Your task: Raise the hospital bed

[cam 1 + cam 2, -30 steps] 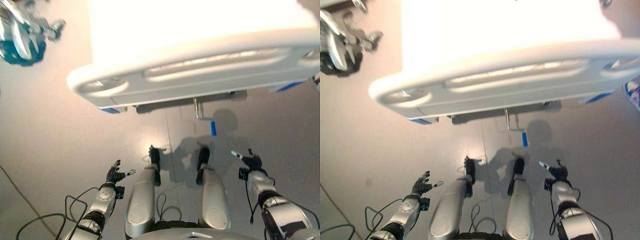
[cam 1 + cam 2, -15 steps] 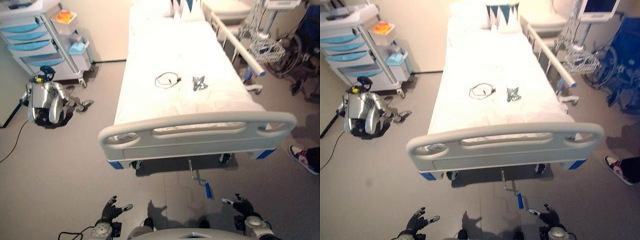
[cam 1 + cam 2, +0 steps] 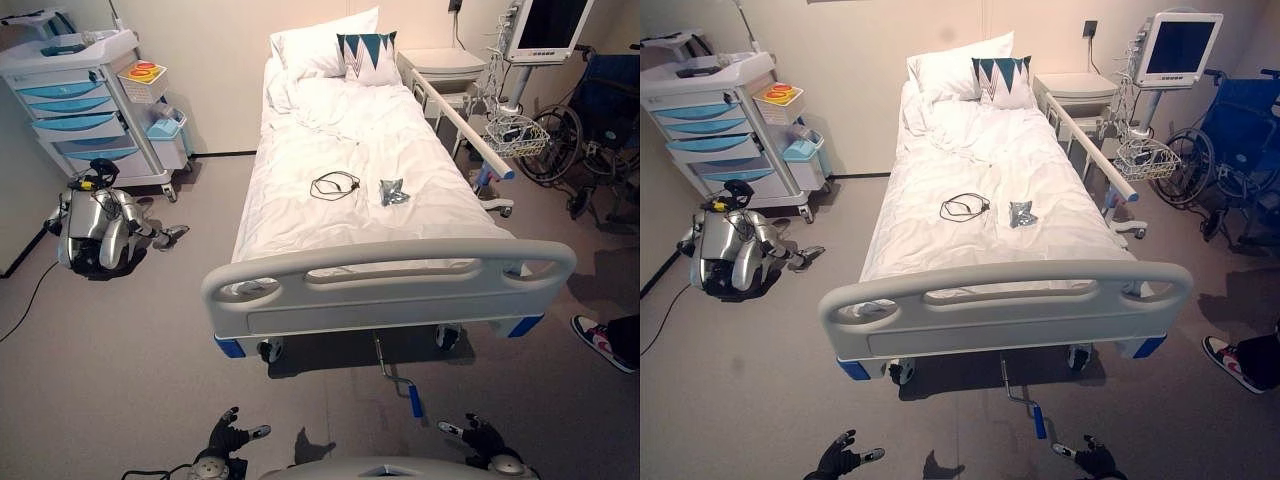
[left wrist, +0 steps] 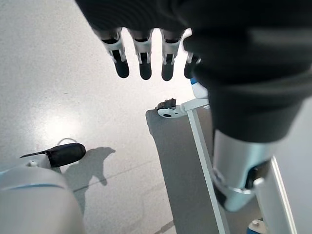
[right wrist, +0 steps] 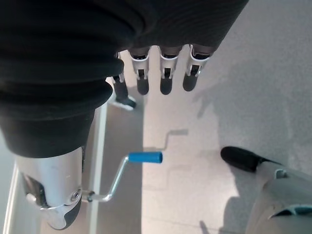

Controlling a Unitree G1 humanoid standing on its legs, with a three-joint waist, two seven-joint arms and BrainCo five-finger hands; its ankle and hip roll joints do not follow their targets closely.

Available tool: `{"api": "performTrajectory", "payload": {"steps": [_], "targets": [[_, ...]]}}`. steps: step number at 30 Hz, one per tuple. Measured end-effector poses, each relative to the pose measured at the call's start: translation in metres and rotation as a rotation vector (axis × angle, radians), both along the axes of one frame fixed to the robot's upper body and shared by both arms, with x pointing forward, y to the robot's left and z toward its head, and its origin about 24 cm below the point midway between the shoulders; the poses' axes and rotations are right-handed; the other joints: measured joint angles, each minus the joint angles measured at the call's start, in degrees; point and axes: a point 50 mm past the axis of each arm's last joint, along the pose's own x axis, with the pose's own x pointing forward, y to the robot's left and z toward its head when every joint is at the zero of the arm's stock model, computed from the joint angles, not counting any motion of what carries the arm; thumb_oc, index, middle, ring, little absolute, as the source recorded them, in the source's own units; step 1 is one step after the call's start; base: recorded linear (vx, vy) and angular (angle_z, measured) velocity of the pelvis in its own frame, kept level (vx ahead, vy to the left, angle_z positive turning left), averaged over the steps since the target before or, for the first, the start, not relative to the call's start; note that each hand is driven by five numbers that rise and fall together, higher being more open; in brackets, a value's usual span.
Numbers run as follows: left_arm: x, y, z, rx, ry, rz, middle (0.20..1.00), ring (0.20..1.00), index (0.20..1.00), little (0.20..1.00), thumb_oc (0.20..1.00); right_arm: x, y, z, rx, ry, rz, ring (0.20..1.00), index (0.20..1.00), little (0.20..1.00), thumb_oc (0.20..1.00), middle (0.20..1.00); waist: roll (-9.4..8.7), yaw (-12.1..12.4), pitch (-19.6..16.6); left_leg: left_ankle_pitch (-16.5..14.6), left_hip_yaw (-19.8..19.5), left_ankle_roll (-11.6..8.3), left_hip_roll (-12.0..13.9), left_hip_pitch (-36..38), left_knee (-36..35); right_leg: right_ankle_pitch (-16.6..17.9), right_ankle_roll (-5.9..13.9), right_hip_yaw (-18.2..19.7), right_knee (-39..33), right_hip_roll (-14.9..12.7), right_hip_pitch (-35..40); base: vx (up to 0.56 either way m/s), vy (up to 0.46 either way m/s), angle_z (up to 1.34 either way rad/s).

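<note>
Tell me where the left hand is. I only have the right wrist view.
Observer: The left hand is low on the robot's left, fingers open, holding nothing, farther from the crank than the right hand.
Operator: Anything on the bed?
Observer: A coiled cable and a small grey item lie mid-mattress on the bed.
Operator: Anyone nearby?
Observer: A person's shoe is on the floor past the bed's foot corner, on the robot's right.
</note>
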Motion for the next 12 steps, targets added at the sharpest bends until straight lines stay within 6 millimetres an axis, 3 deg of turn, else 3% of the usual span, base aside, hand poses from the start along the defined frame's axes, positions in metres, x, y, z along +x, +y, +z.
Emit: {"api": "performTrajectory", "payload": {"steps": [12], "targets": [[-0.0040, -0.0002, -0.0010, -0.009, 0.011, -0.003, 1.000, 1.000, 1.000, 1.000, 1.000, 0.0010, 0.0024, -0.0004, 0.003, 0.001, 0.013, 1.000, 1.000, 1.000, 1.000, 1.000, -0.10, 0.11, -0.41, -0.08, 0.00, -0.05, 0.03, 0.53, -0.01, -0.09, 0.09, 0.08, -0.02, 0.01, 0.54, 0.00, 0.000, 0.00]]}}
